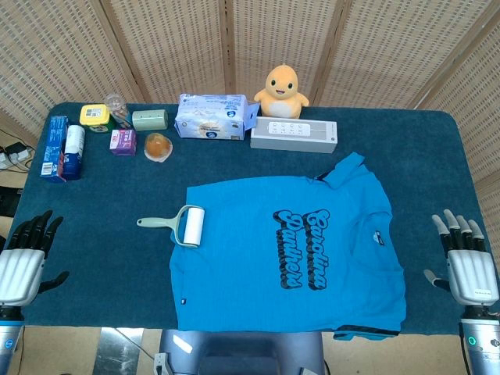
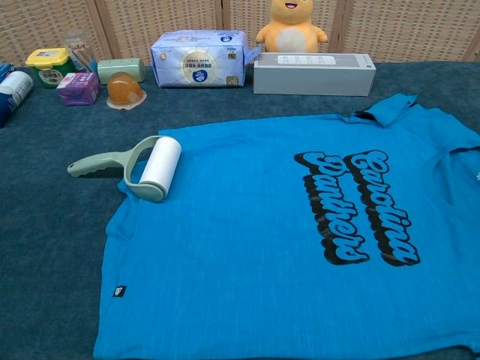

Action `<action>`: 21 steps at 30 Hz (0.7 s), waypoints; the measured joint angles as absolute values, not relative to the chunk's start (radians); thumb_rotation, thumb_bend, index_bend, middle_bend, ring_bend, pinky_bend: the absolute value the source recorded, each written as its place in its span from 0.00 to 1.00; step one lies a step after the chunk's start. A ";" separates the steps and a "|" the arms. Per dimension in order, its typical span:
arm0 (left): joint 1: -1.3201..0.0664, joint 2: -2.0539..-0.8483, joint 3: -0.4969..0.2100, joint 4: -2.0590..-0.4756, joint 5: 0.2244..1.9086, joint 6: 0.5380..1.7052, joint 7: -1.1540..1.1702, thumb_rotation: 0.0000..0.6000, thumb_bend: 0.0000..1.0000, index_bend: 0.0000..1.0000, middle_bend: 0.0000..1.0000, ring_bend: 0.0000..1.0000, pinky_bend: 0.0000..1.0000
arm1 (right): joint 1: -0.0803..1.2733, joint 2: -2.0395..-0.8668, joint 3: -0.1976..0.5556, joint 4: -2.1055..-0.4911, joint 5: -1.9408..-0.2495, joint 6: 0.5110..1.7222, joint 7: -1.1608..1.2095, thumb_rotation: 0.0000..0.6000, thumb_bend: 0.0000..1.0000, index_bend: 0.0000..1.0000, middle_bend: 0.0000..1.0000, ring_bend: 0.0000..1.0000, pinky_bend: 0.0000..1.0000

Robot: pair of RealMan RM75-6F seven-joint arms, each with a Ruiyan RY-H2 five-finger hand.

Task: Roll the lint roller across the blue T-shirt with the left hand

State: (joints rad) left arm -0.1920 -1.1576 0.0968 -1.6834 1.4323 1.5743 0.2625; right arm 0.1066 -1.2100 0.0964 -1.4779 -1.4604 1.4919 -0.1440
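On the dark blue tabletop (image 1: 94, 258), the blue T-shirt (image 1: 289, 242) is laid flat with its printed front up. At its left edge, near the hem, the lint roller (image 1: 181, 224) is set down, its white roll resting on the shirt's edge and its green handle extending leftward over the cloth-covered surface. The left hand (image 1: 25, 258) is seen at the near left corner, fingers spread, nothing held, well apart from the roller. The right hand (image 1: 466, 258) is placed at the near right corner, likewise spread and empty. Along the far edge, a tissue pack (image 1: 211, 116), a plush duck (image 1: 283, 88) and a grey box (image 1: 293, 134) are lined up.
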 measured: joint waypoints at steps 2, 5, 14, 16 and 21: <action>-0.191 -1.159 0.094 -1.684 1.430 1.562 0.270 1.00 0.08 0.00 0.00 0.00 0.07 | 0.103 -1.205 0.097 -1.485 -1.464 1.501 -0.136 1.00 0.00 0.07 0.00 0.00 0.00; -0.190 -1.162 0.090 -1.684 1.427 1.540 0.279 1.00 0.08 0.00 0.00 0.00 0.07 | 0.096 -1.194 0.097 -1.499 -1.468 1.512 -0.123 1.00 0.00 0.07 0.00 0.00 0.00; -0.260 -1.149 0.094 -1.667 1.448 1.352 0.168 1.00 0.06 0.00 0.00 0.00 0.07 | 0.093 -1.181 0.090 -1.529 -1.476 1.506 -0.108 1.00 0.00 0.07 0.00 0.00 0.00; -0.300 -1.140 0.090 -1.663 1.448 1.265 0.111 1.00 0.06 0.00 0.00 0.00 0.07 | 0.097 -1.181 0.089 -1.531 -1.478 1.497 -0.108 1.00 0.00 0.07 0.00 0.00 0.00; -0.420 -1.138 0.047 -1.644 1.411 1.058 0.032 1.00 0.06 0.00 0.00 0.00 0.07 | 0.104 -1.179 0.084 -1.532 -1.476 1.472 -0.091 1.00 0.00 0.07 0.00 0.00 0.00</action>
State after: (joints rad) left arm -0.4200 -1.1381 0.0468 -1.6443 1.4113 1.0577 0.0320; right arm 0.1041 -1.1786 0.0845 -1.5321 -1.4758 1.4724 -0.0909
